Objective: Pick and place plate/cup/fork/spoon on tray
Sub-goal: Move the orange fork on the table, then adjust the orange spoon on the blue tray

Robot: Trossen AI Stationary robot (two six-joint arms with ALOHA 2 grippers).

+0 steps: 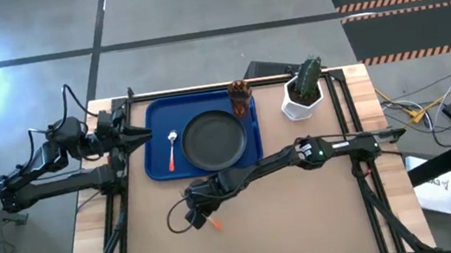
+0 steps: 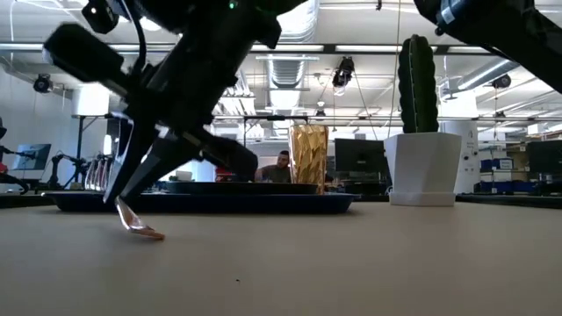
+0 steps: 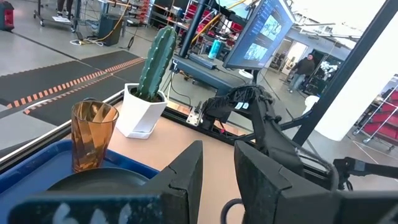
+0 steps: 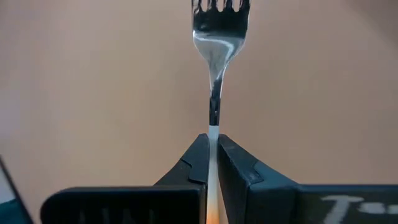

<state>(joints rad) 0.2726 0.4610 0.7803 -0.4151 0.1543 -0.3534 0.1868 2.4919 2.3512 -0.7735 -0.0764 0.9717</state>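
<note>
- Fingers of the right gripper (image 4: 211,152) are pinched tight on the fork (image 4: 216,56), holding it by the thin neck between the tines and the orange handle.
- Seen from above, the right gripper (image 1: 204,206) sits over the bare counter (image 1: 308,220) in front of the tray (image 1: 156,140), with the fork's orange handle (image 1: 215,225) poking out beside it.
- From counter height the fork (image 2: 139,224) hangs tilted, its lower end touching or just above the counter surface; which of the two I cannot tell.
- Fingers of the left gripper (image 3: 217,171) stand a little apart with nothing between them; that gripper (image 1: 141,136) waits at the tray's left edge.
- On the blue tray lies the black plate (image 1: 213,139), near the middle.
- The spoon (image 1: 172,150) lies on the tray just left of the plate, bowl away from the front edge.
- The amber cup (image 1: 241,96) stands upright at the tray's far right corner, close behind the plate.
- A white pot with a cactus (image 1: 306,90) stands on the counter to the right of the tray, apart from it.
</note>
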